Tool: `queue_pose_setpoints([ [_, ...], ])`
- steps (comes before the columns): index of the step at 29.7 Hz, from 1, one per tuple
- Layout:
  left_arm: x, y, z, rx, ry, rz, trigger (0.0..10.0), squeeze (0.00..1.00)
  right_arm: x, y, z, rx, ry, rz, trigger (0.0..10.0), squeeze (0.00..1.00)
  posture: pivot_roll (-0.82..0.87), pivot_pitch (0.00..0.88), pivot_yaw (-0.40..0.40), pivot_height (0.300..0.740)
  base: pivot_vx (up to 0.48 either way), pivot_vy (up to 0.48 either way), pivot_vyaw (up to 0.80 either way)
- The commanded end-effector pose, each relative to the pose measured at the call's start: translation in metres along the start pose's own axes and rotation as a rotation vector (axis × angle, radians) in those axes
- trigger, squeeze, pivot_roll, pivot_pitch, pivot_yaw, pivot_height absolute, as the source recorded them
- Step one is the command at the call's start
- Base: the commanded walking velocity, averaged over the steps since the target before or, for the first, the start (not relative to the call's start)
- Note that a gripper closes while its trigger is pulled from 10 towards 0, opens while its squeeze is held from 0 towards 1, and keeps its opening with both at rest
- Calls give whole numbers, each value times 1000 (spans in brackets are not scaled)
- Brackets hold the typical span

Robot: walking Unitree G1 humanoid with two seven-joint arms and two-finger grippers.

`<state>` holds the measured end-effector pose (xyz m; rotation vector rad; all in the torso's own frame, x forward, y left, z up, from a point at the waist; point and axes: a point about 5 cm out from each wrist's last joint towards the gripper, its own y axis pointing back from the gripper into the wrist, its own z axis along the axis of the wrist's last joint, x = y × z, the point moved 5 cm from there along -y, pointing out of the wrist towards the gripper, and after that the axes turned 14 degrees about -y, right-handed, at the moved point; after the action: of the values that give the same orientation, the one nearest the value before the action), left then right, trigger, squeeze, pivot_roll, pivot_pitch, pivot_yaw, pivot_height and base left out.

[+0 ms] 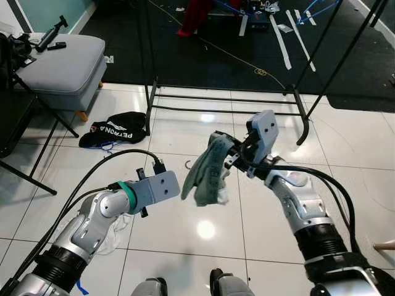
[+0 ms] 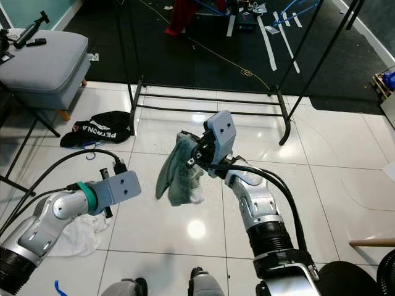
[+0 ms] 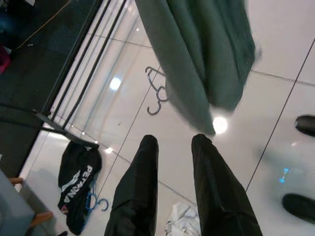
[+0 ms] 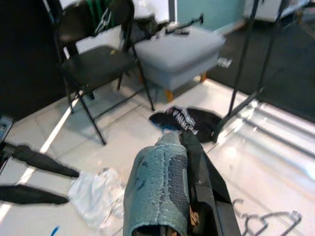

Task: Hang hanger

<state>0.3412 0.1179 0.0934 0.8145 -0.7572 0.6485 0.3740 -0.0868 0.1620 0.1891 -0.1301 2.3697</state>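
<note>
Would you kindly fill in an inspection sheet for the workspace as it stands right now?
Surface: glossy white tile floor, dark carpet beyond.
Job's things: green garment hangs from the right gripper; metal hanger lies on the tiles; black clothes rack stands ahead.
Clutter: black garment and white cloth on the floor.
Grippers: right shut on the garment; left gripper open, apart from it.
Cables: black cables loop along both arms.
Surroundings: grey ottoman, folding chair.

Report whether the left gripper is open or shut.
Open. The left gripper shows its two black fingers parted with floor between, holding nothing.
</note>
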Motion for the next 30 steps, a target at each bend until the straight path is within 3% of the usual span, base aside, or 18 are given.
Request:
queue_pose_setpoints([
  [1, -4, 1, 2, -15, 27, -10, 10000, 0, 4, 1, -1, 14, -14, 21, 0, 0, -13, 102, 18, 740, 0, 0, 0],
  [3, -3, 1, 8, -42, 45, -1, 10000, 0, 5, 2, 1, 4, -39, 28, 0, 0, -14, 103, 21, 740, 0, 0, 0],
  [6, 9, 1, 41, -190, 133, 61, 10000, 0, 4, 1, 13, -43, -74, 23, 0, 0, -15, 103, 25, 740, 0, 0, 0],
  [10, 18, 1, 52, -234, 138, 95, 10000, 0, 5, -1, 18, -56, -74, 17, 0, 0, -17, 104, 27, 740, 0, 0, 0],
  [11, 23, 1, 56, -244, 140, 112, 10000, 1000, 6, -2, 18, -50, -63, 18, 0, 0, -20, 104, 27, 740, 0, 0, 0],
  [19, 31, 3, 82, -346, 154, 103, 10000, 1000, 14, -10, 28, -76, -62, 40, 0, 0, -20, 111, 27, 740, 0, 0, 0],
  [21, 28, 1, 84, -339, 147, 94, 10000, 353, 15, -12, 37, -100, -58, 39, 0, 0, -22, 112, 29, 740, 0, 0, 0],
  [24, 26, 0, 87, -340, 154, 89, 10000, 353, 16, -13, 40, -108, -52, 35, 0, 0, -25, 114, 28, 740, 0, 0, 0],
  [25, 24, -2, 89, -333, 167, 77, 10000, 0, 16, -15, 47, -134, -53, 14, 0, 0, -26, 115, 27, 740, 0, 0, 0],
  [30, 15, -11, 85, -257, 198, 49, 10000, 0, 16, -20, 57, -182, -75, -28, 0, 0, -27, 117, 25, 740, 0, 0, 0],
])
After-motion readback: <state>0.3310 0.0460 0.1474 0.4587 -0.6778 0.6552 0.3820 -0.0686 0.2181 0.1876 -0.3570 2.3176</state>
